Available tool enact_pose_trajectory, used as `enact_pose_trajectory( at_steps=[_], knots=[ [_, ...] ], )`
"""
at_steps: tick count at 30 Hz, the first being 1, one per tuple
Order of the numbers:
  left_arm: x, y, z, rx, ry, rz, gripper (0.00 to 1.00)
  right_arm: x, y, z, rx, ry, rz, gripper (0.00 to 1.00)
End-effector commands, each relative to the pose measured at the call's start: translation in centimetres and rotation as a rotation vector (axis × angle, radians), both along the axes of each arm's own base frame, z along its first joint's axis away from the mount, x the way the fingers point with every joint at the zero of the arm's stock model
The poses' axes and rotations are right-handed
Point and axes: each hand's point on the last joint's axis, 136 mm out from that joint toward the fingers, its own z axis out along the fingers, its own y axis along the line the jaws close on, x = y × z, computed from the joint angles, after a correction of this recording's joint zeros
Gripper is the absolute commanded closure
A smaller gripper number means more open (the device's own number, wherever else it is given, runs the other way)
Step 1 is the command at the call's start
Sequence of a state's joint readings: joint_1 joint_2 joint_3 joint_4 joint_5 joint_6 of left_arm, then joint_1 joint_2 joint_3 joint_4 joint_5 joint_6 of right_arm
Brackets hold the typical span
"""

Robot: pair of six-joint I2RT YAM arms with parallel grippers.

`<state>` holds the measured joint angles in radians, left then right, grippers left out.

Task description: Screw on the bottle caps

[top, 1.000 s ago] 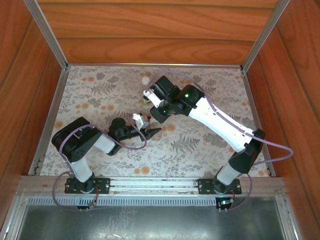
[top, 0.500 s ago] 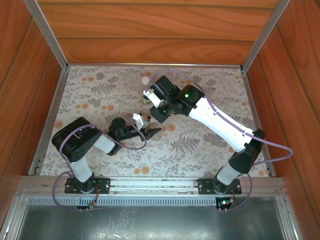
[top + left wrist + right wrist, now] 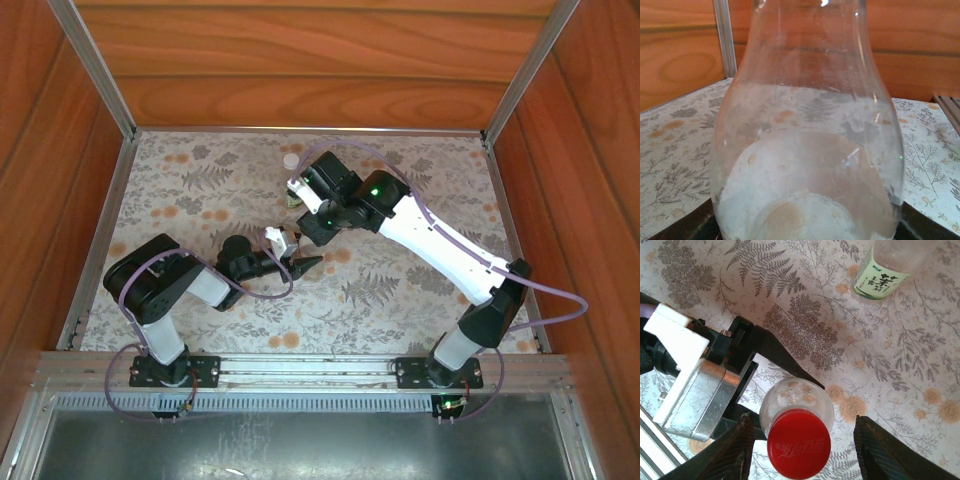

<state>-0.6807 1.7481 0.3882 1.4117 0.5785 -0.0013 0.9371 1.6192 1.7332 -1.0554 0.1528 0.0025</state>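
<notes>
The red cap (image 3: 800, 444) sits on the neck of the clear bottle (image 3: 790, 397), near the middle of the fern-patterned desk (image 3: 920, 365). Whether its thread is fully run down I cannot tell. My left end effector (image 3: 300, 258) is clamped on the bottle's body from the side and holds it upright. That grip looks meant to stop the bottle spinning while the cap is turned. In the left wrist view the glassy shoulder (image 3: 805, 150) sits right against the lens. My right end effector (image 3: 802, 421) comes down from above with one finger on each side of the cap. The jaws are parted and a gap shows on both sides, so it grips nothing. I judge that it is placed to close on the cap and twist. The green-labelled bottle (image 3: 883, 274) stands apart toward the far side of the desk, out of the way until its turn. A white cap (image 3: 290, 160) shows just beyond it, and I cannot tell whether that cap rests on the bottle or on the desk.
</notes>
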Motion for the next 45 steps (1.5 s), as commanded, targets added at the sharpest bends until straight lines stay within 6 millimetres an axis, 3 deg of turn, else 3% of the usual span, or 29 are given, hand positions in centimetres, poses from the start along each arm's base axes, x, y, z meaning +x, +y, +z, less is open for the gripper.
enact_pose_trajectory(
  at_steps=[1,6,12,23,31,45],
  knots=[
    [-0.4,0.7,-4.7,0.113,0.164,0.004,0.4,-0.6,0.0,1.1,0.036,-0.017,0.007,0.34],
    [-0.4,0.8,-4.8,0.116,0.169,0.006,0.4,-0.8,0.3,1.7,0.073,-0.022,0.015,0.28],
    [-0.4,0.9,-4.9,0.118,0.171,0.007,0.4,-0.4,0.4,3.1,0.132,-0.063,-0.009,0.29],
    [-0.5,1.0,-4.9,0.117,0.17,0.008,0.4,0.1,-0.4,2.2,0.145,-0.038,-0.062,0.59],
    [-0.5,1.1,-4.9,0.119,0.171,0.008,0.4,0.3,-0.8,1.5,0.133,-0.024,-0.077,0.69],
    [-0.3,1.1,-5.0,0.118,0.178,0.015,0.4,-0.3,-1.3,1.0,0.13,-0.003,-0.082,0.75]
  ],
)
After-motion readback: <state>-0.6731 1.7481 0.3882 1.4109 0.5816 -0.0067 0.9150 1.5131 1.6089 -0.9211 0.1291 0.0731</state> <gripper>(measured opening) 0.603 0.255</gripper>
